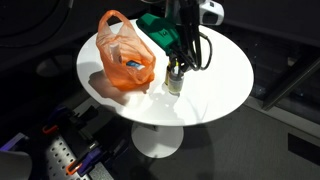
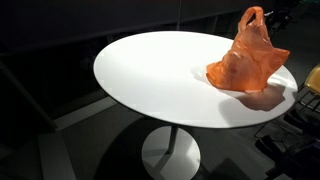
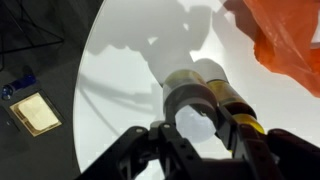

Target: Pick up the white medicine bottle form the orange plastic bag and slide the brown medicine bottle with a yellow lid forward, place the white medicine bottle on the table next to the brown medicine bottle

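Observation:
The white medicine bottle (image 3: 193,100) stands upright on the round white table (image 1: 215,85), with the brown medicine bottle with a yellow lid (image 3: 238,103) touching its side. My gripper (image 3: 195,128) comes from above, and its fingers are shut on the white bottle's top. In an exterior view my gripper (image 1: 177,68) is just right of the orange plastic bag (image 1: 125,55), with the bottles (image 1: 175,83) under it. In an exterior view the bag (image 2: 250,55) hides the gripper and both bottles.
A blue-labelled item (image 1: 132,66) lies inside the bag. The table's edge (image 3: 85,110) is close on the left in the wrist view. Below it on the floor lie a tan box (image 3: 35,113) and a blue item (image 3: 18,85).

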You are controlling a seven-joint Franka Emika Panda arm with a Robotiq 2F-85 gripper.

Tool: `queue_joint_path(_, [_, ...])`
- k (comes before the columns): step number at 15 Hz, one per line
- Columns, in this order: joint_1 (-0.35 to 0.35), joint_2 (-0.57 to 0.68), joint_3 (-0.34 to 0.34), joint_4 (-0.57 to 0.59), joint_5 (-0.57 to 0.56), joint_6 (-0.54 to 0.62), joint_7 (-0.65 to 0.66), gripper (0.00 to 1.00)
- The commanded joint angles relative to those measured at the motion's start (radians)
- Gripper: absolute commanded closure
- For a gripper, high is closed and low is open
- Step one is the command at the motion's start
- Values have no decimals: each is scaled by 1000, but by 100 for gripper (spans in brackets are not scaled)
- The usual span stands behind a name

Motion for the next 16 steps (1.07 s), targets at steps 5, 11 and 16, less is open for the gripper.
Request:
queue_joint_path(5, [22,51,41,84,57,-31,-1,81])
queue_joint_path(11, [27,121,61,171,84,-40,-7,81])
queue_joint_path(16, [27,156,67,220,74,-90,0,81])
